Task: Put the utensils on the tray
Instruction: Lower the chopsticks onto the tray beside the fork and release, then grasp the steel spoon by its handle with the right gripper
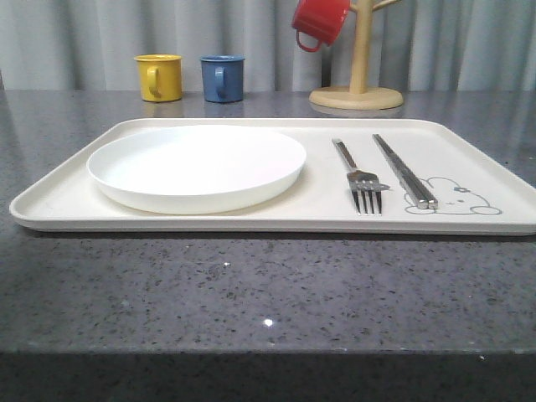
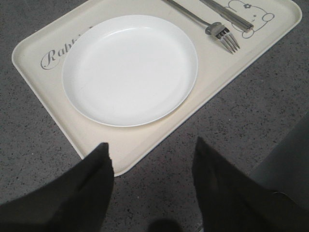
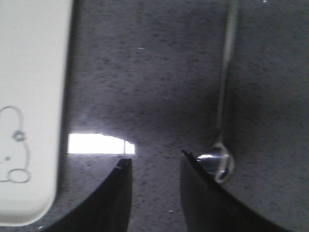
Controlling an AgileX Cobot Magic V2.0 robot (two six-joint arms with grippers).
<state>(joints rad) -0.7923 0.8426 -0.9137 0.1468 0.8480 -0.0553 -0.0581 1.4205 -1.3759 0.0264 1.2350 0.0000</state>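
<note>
on your tray (image 1: 67,201), left to right: plate (image 1: 197,166), fork (image 1: 358,176), chopsticks (image 1: 404,171), all placed. spoon (image 3: 221,116) remains on the counter beside the tray. left gripper (image 2: 152,162) and right gripper (image 3: 155,179) both spread, empty.

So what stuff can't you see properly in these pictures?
- Shiny metal spoon: blurred in the right wrist view; a dark finger covers part of its bowl, and the picture's edge cuts off its handle.
- "Rabbit" lettering on the cream rectangular tray: in the left wrist view the round white plate hides its end.
- Red mug: cut off by the front view's top edge.
</note>
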